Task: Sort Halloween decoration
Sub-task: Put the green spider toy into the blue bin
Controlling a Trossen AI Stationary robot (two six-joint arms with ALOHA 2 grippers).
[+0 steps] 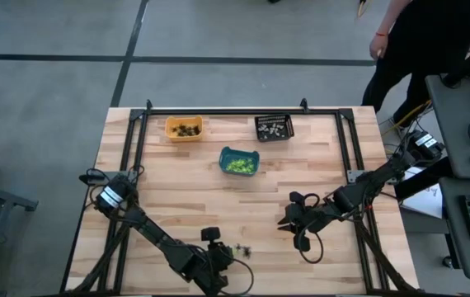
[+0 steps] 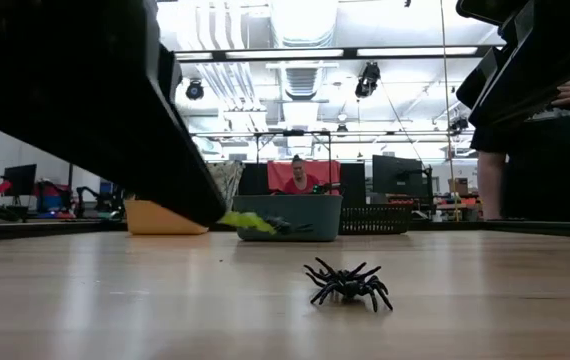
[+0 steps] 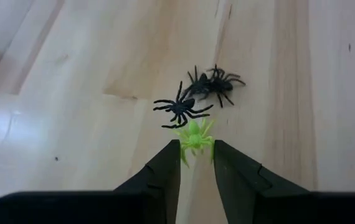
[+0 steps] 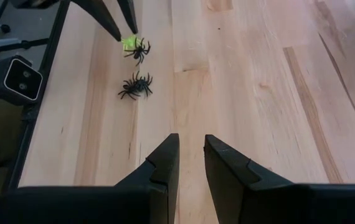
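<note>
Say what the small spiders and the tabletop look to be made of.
Lime green spider and three black spiders: likely moulded plastic, with thin stiff legs and a slight sheen. Pale striped tabletop: wood, with visible grain and plank seams, smooth and lightly glossy.

The room is bright and evenly lit from above: long ceiling light strips glow almost white in the low view, washing out the rafters around them. The pale wooden tabletop takes the light softly, with a glossy sheen near one corner in the left wrist view and only faint, short shadows under the black spiders and the lime green spider. In the low view the nearest dark arm is a blurred black mass with no detail, while a black spider on the wood is fairly crisp and the room behind goes soft. The own fingers in both wrist views are dark and slightly blurred.
</note>
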